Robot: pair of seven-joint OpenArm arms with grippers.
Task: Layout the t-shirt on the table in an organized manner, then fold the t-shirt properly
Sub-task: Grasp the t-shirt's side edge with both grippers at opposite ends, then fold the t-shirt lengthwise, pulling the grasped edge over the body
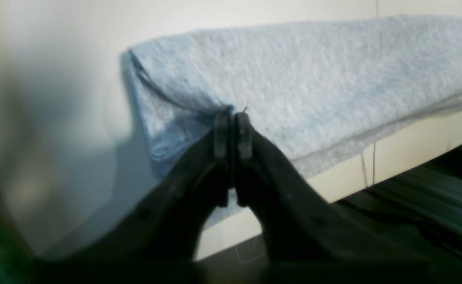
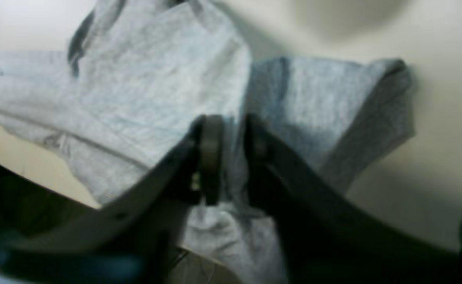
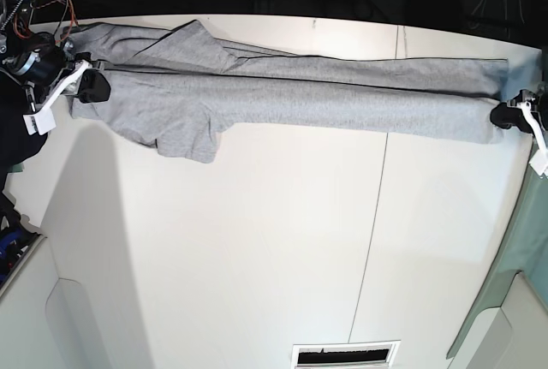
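1. T-shirt (image 3: pixel 282 95) cloth sits at the tips of both grippers, one at each end of the garment.
2. Left gripper (image 1: pixel 232 134), at the right end in the base view: its jaws are almost together at the hem corner, with only a slim gap. Whether cloth is pinched there I cannot tell.
3. Right gripper (image 2: pixel 231 138), at the left end: its jaws stand a little apart with grey fabric running between them. The picture is blurred, so a firm hold cannot be confirmed.
4. Outward from the grippers, the shirt lies as a long, narrow band across the far side of the white worktop (image 3: pixel 282 249). One sleeve flap spills toward the near side at the left.
5. Step in hand, by my judgement: laying out, with the shirt stretched lengthwise but not yet spread flat.
6. Next move likely calls for letting go, then regripping the near edge to spread the body and sleeve flat.
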